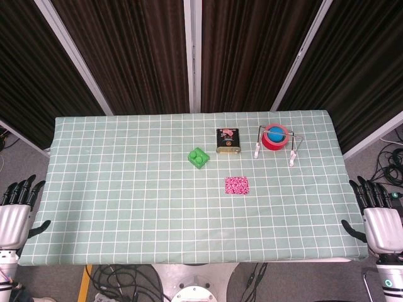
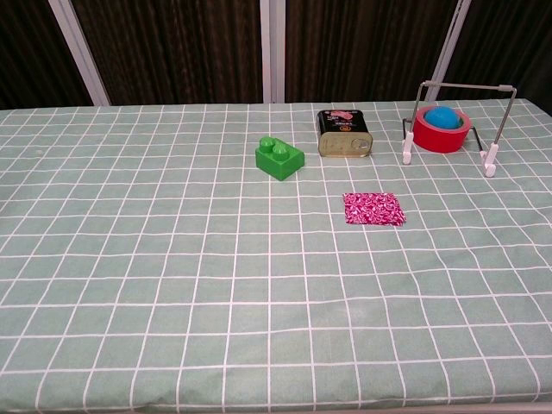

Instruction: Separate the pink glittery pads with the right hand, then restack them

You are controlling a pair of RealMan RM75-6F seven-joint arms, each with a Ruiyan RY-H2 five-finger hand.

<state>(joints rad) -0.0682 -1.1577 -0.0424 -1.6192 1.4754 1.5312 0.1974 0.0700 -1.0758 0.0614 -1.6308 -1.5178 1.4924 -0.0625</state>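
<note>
**Head view: both hands wait off the table, pink pads lie untouched**

In the head view, the right hand (image 1: 382, 221) is seen nearest, low down past the right edge of the table (image 1: 126, 220). Its fingers are held straight and apart, and nothing is held in it. The left hand (image 1: 16, 212) is seen the same way past the left edge, fingers spread and nothing in it. Neither hand is shown in the chest view.

The table is covered by a green cloth with white squares. The pink glittery pads (image 1: 237, 185) are found on it, well away from the right hand, in toward the middle of the table and a bit farther back. They are stacked flat and look like one small square. In the chest view the pink glittery pads (image 2: 373, 208) are seen lying flat with nothing touching them.

Farther from the right hand, a green block (image 1: 199, 157) is placed behind the pads and more to the left hand's side. A dark tin (image 1: 228, 140) is placed just behind the pads. Farthest back, more on the right hand's side, a red roll of tape (image 1: 275, 136) with a blue ball (image 2: 441, 116) in it is seen under a small wire frame (image 2: 457, 86) with white feet.
</note>
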